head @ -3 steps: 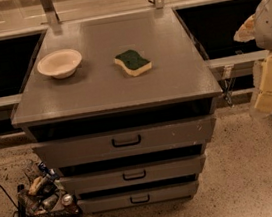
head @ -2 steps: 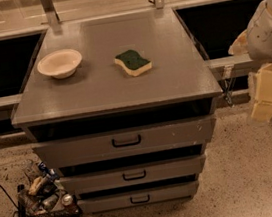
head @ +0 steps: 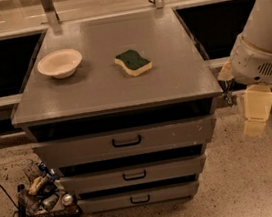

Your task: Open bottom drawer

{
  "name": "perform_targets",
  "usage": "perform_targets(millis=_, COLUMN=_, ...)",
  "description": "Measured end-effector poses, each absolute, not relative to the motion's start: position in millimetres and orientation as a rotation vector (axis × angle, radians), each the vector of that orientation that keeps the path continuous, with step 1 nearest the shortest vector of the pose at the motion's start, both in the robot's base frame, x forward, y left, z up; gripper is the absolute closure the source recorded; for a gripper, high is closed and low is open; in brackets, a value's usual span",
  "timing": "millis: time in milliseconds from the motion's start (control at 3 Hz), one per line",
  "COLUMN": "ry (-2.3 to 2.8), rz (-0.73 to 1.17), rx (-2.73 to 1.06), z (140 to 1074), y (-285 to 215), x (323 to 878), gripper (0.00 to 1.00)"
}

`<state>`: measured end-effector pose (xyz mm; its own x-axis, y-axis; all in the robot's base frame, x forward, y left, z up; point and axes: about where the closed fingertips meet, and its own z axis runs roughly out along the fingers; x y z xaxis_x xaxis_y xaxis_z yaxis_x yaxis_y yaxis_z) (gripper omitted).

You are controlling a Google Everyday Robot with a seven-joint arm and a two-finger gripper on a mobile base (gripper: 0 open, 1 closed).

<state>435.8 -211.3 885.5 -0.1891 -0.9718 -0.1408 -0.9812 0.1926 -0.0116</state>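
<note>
well, the grey cabinet (head: 113,88) with its flat top fills the middle of the view, standing on a speckled floor (head: 248,185). my white arm (head: 261,47) comes in at 3 o'clock, off the cabinet's right side. down the front run three grey drawers: the tallest grey drawer (head: 180,133) just below centre, the mid-sized grey drawer (head: 174,168) under it, and the bottom drawer (head: 109,202) at 6 o'clock, slimmest of the three, none of its inside showing, its small black bar handle (head: 139,199) untouched. a cream round bowl (head: 59,63) sits at 10 o'clock on the top, and a green-and-yellow sponge (head: 133,63) at 12 o'clock, well apart from it. my cream gripper (head: 256,114) hangs at 4 o'clock, beside the cabinet and clear of every drawer; wide or narrow, i cannot tell. a heap of small clutter (head: 44,191) lies on the floor at 8 o'clock.
</note>
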Motion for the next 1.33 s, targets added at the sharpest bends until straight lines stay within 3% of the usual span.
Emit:
perform_targets(millis=667, ry=2.307, rz=0.081, rx=-1.900, z=870.0, y=-199.4, x=411.8, gripper=0.00)
perform_targets(millis=1000, ry=2.251, rz=0.090, rx=-1.934, z=849.4, y=-188.5, x=346.8, gripper=0.00)
perform_targets(millis=1333, ry=2.251, rz=0.090, rx=-1.934, z=849.4, y=-188.5, x=346.8, gripper=0.00)
